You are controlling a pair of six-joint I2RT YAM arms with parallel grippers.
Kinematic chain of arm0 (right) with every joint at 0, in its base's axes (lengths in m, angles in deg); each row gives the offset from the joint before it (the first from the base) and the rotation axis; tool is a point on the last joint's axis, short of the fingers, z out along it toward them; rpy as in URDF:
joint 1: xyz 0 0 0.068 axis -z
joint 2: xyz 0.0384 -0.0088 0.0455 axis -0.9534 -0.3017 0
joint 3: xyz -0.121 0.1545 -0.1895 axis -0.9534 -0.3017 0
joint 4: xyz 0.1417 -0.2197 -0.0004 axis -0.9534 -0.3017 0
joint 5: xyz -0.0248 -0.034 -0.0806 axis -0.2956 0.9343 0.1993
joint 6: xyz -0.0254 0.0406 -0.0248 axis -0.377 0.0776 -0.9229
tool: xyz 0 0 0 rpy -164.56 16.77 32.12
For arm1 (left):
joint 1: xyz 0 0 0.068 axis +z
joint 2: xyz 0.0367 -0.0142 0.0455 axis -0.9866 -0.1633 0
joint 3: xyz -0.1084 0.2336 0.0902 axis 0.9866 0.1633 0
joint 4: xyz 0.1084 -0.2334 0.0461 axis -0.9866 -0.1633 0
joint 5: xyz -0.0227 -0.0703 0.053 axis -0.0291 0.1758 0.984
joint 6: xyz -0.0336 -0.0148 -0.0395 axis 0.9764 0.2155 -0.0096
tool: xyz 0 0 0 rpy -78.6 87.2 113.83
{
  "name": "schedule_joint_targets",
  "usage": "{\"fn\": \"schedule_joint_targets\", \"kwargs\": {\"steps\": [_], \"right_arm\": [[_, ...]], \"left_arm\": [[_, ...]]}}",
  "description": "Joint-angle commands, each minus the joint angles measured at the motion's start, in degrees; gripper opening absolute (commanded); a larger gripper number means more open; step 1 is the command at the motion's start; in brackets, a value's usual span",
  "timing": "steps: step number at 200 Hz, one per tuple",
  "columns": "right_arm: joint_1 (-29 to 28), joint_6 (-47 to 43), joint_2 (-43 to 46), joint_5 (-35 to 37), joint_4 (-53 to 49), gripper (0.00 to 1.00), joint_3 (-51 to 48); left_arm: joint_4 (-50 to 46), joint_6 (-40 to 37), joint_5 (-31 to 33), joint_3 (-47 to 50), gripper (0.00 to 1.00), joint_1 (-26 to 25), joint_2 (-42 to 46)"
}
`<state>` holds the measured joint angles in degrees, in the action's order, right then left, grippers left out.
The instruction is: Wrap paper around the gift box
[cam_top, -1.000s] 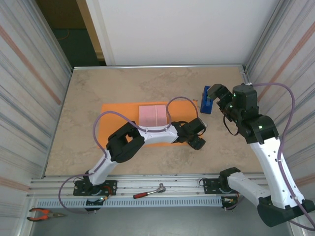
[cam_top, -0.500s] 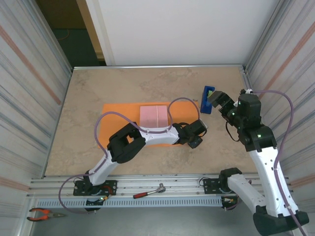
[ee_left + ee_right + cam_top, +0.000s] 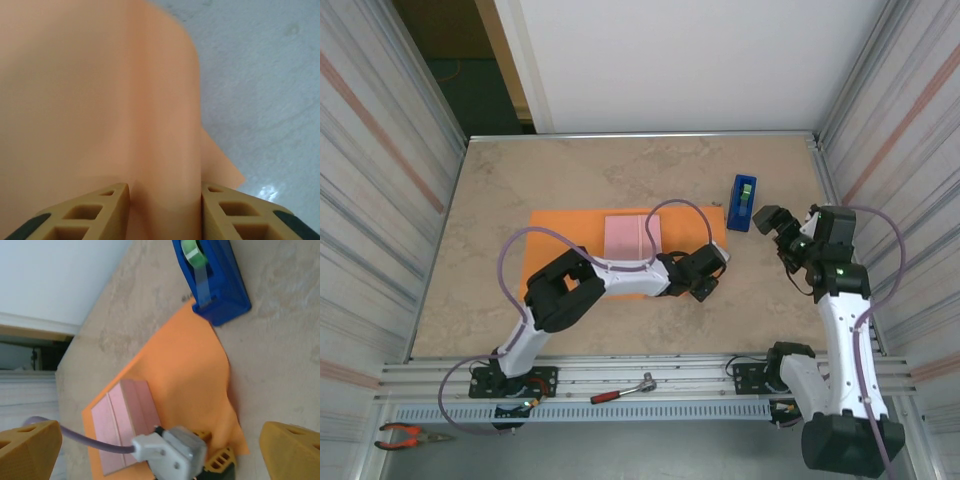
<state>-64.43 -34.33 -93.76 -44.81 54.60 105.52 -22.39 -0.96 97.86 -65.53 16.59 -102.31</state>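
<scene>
Pinching paper (image 3: 95, 100), left gripper (image 3: 165, 196) low.

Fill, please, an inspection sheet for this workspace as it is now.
Surface: beige mottled table, no damage seen.
Job's things: gift box lies on the paper; unwrapped.
Clutter: blue tape dispenser at the paper's far right corner; ratchet and pliers by the front rail.
Grippers: left gripper has a paper fold between its jaws, grip unclear; right gripper open, empty.
Cables: purple cable arches above the paper.
Surroundings: corrugated side walls, white back panel.
</scene>
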Motion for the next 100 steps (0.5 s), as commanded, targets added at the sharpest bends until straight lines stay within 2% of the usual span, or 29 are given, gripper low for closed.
{"fn": "schedule_joint_targets", "kwargs": {"steps": [1,48,100], "right_arm": [[0.7,-0.1,-1.3,-8.5,3.8,0.98,-3.2],[0.7,0.5,-4.5,-11.0,8.8,0.89,-9.2],[0.2,3.3,-11.4,-19.2,22.4,0.81,-14.6]], "left_arm": [[3.7,0.8,2.1,3.1,0.38,0.4,5.5],[8.0,0.3,3.2,5.7,0.34,0.5,8.7],[9.4,-0.2,3.3,6.7,0.34,0.6,9.9]]}}
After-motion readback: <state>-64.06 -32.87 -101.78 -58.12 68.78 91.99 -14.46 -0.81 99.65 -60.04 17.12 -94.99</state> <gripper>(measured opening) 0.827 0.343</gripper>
